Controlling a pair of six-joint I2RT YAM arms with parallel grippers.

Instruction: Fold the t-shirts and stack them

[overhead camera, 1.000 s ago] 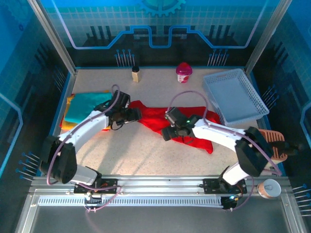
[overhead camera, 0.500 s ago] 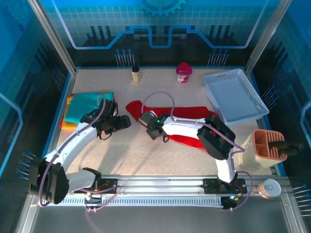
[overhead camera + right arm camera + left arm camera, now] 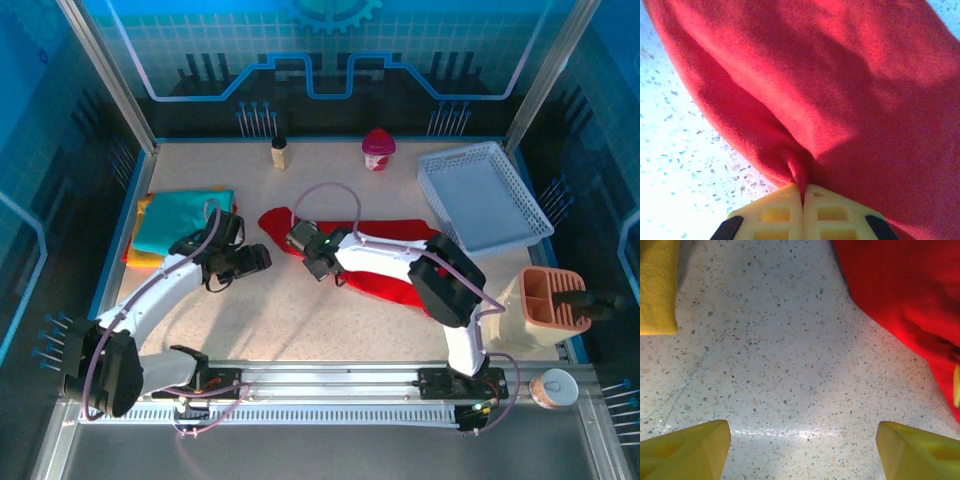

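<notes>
Two grippers: right gripper (image 3: 802, 194) clenched on large bright red cloth t-shirt (image 3: 840, 75); left gripper (image 3: 800, 435) gaping, empty, above speckled tabletop (image 3: 785, 360).

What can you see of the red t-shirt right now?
The red t-shirt is bright, plain soft cloth, unfolded and rumpled, lying across the middle of the speckled table, long side left to right. The right claw is shut on a pinched ridge of cloth at its left edge. The open left claw hovers over bare table beside it, not touching.
</notes>
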